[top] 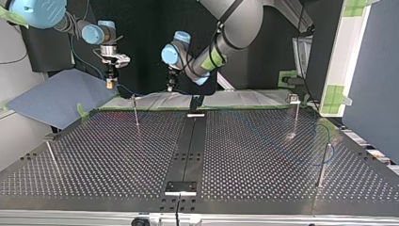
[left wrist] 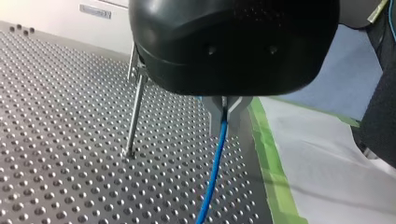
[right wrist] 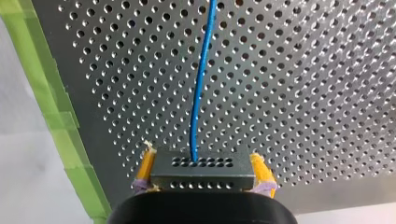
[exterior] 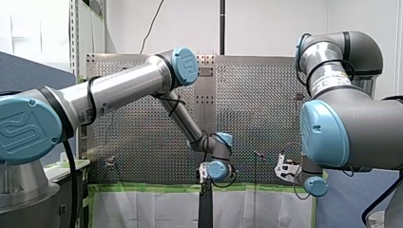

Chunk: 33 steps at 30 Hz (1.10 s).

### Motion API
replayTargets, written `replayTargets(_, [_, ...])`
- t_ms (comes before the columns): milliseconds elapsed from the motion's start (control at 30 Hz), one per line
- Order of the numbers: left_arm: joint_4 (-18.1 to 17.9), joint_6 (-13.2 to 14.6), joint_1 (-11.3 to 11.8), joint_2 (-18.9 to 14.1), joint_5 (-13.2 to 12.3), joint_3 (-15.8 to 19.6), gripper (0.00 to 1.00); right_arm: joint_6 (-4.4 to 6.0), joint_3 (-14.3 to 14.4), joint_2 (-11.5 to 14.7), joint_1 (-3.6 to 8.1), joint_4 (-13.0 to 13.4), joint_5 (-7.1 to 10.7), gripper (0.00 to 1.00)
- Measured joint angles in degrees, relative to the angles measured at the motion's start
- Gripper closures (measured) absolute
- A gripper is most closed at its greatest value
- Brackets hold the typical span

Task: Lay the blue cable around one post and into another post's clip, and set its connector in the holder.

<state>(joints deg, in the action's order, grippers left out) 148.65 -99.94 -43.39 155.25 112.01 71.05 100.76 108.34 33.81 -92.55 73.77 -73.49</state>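
In the right wrist view my right gripper (right wrist: 201,155) is shut on a black connector block (right wrist: 203,171), gripped between its yellow pads (right wrist: 145,164). The blue cable (right wrist: 201,79) leaves the block and runs out over the perforated table (right wrist: 299,93). In the left wrist view my left gripper (left wrist: 225,114) is shut on the blue cable (left wrist: 215,168), which hangs down from the metal fingers. A thin post (left wrist: 134,116) stands just beside it. In the top view my right gripper (top: 111,83) hangs at the far left edge and my left gripper (top: 171,87) near the middle.
Several thin posts stand on the table: one (top: 136,112) near the grippers, one with a clip (top: 295,115) and one (top: 323,165) at the top view's right, one (top: 51,153) at its left. A small bracket (top: 180,187) sits on the dark centre strip. Green tape (left wrist: 271,163) edges the table.
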Motion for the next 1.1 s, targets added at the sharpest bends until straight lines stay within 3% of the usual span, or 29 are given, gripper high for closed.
replayTargets(333, [0.17, 0.01, -1.14, -0.01, 1.3, -2.76, 1.0, -1.35, 0.0, -0.08, 0.9, -1.53, -2.31, 1.0])
replayTargets(633, [0.38, 0.01, -2.23, -0.04, 2.78, -2.94, 1.0, -1.81, 0.0, -0.16, 1.91, -2.01, -3.48, 1.0])
replayTargets(1100, [0.31, 0.05, -3.22, -1.26, 4.5, -2.99, 1.0, -1.74, -0.3, -0.26, 4.14, -1.44, -2.64, 1.0])
